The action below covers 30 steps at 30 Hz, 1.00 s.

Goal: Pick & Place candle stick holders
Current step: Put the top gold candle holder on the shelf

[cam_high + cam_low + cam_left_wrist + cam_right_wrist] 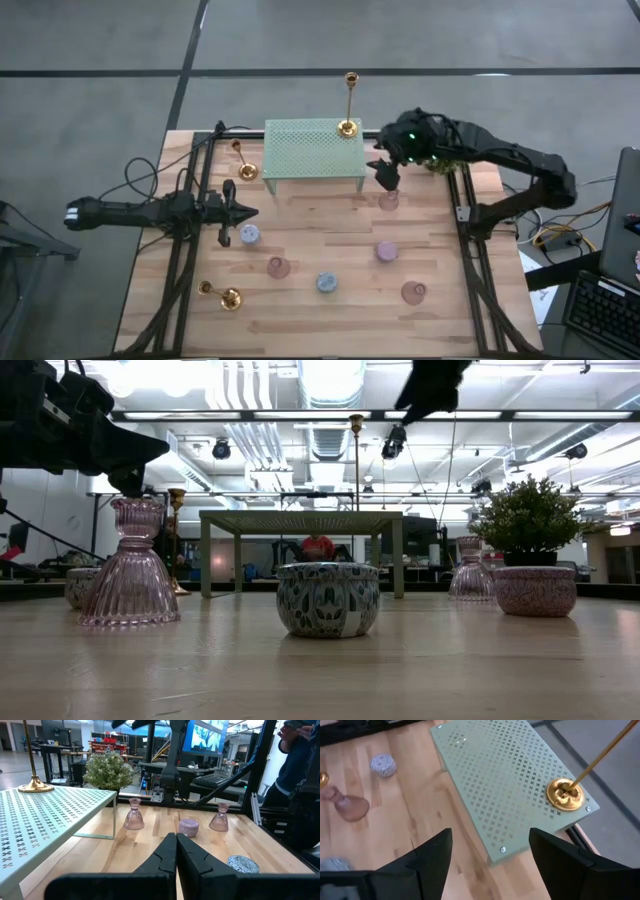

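A tall gold candlestick (348, 110) stands by its round base on the far right corner of a pale green perforated stand (310, 152); the base also shows in the right wrist view (564, 795). A second gold candlestick (243, 165) stands on the table by the stand's left end. A short third one (224, 296) has its base on the table at the near left. My right gripper (386, 178) is open and empty, raised above the table beside the stand's right end (490, 865). My left gripper (250, 212) is shut and empty at the table's left (176, 836).
Pink glass holders (278, 267) (389, 200) (413, 292), patterned round tins (249, 235) (326, 283) and a pink tin (387, 251) are scattered over the near half of the table. A potted plant (436, 158) sits at the far right. A person (300, 755) stands beyond the right edge.
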Available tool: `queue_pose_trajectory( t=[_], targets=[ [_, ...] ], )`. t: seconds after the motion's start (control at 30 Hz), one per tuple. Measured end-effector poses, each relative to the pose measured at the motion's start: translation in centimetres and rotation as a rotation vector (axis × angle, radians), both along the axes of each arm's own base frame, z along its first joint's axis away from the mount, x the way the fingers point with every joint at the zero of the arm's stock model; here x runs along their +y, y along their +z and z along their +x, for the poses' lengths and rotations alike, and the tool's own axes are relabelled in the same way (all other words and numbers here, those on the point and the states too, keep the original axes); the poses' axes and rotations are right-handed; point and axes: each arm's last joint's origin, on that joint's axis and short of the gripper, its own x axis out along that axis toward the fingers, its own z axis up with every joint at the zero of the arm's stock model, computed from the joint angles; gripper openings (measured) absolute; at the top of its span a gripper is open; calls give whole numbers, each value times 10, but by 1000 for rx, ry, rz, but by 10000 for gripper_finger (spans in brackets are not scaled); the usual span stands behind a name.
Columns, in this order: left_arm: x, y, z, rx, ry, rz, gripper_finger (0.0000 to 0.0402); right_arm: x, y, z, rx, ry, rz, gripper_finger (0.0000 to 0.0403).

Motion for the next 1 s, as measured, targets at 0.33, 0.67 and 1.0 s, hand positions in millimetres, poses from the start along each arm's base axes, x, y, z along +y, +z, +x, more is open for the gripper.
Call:
queue_pose_trajectory(
  t=[0.33,0.67,1.0],
  targets=[
    [0,0,0,1,0,0,7,13,-36,-34,-7,87,-89,275],
    [0,0,0,1,0,0,7,19,-84,-47,80,149,-41,275],
    [0,0,0,1,0,0,7,24,-97,-35,-47,318,4,256]
  ],
)
